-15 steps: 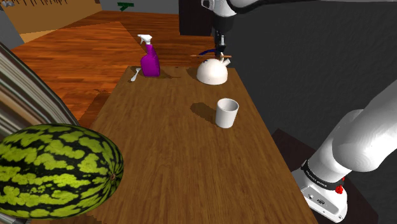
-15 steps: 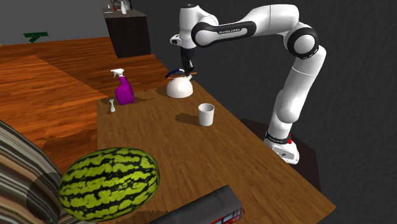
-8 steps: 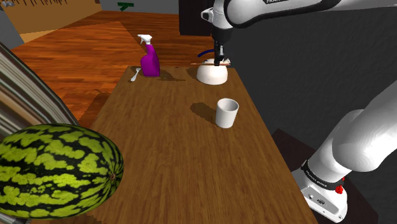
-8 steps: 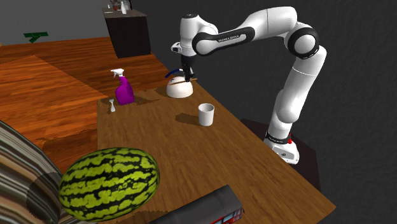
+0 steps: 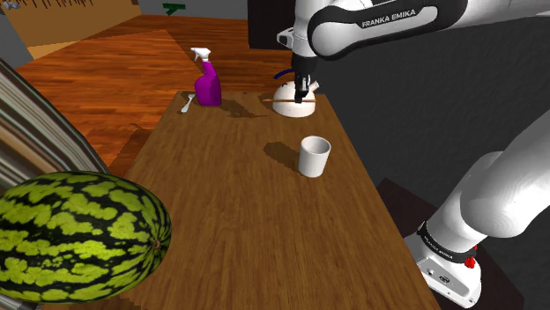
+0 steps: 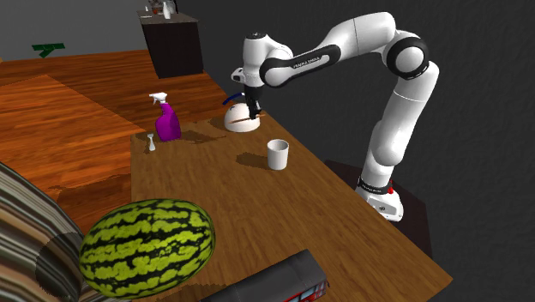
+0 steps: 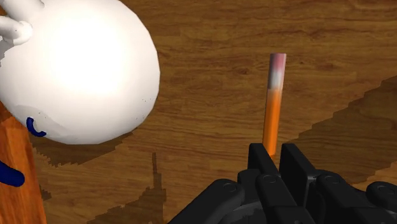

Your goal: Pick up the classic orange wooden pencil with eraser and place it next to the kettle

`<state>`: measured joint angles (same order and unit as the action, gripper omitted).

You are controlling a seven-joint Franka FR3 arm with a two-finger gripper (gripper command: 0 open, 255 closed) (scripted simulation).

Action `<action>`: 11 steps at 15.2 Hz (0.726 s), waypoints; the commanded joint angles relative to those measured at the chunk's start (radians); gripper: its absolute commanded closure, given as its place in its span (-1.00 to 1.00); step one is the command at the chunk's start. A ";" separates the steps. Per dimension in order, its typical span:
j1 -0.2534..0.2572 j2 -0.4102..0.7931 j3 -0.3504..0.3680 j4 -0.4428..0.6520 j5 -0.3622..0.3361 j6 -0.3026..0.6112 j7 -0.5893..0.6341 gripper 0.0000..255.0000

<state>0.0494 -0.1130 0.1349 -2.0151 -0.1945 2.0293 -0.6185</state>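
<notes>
Wrist view, entry by A: orange pencil (image 7: 273,108) is logged clamped between the two black fingers of the gripper (image 7: 275,153). The shaft runs out from the fingers and a pink eraser is seen at the far end.

B: Where is the hold taken?

A: On the orange shaft. The end behind the fingers is hidden, so it cannot be told how much is left on that side.

B: Handling?

A: It is judged light, stiff and slim. The smooth shaft is likely to pivot or slip if gripped near one end, so a hold across the middle of the shaft is preferred. The eraser is judged soft and is best left alone.

B: Position against the white kettle (image 7: 76,70)?

A: The pencil is held just beside the kettle, apart from it, over the wooden table (image 7: 210,38). A thin shadow is cast on the wood away from the shaft, so it is judged to be off the surface.

B: Arm pose, shoulder view?

A: The arm is raised from the stand and the forearm is carried across the top of the view. The gripper (image 5: 302,88) is pointed down at the table's far end, in front of the kettle (image 5: 284,109). The pencil (image 5: 278,101) is seen roughly level, projecting toward that view's left. The white cup (image 5: 314,156) is well apart.
</notes>
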 commanded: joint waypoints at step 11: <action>-0.003 0.039 0.000 -0.120 -0.025 0.156 0.037 1.00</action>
<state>0.0457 -0.0781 0.1337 -2.1256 -0.2170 2.1716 -0.5865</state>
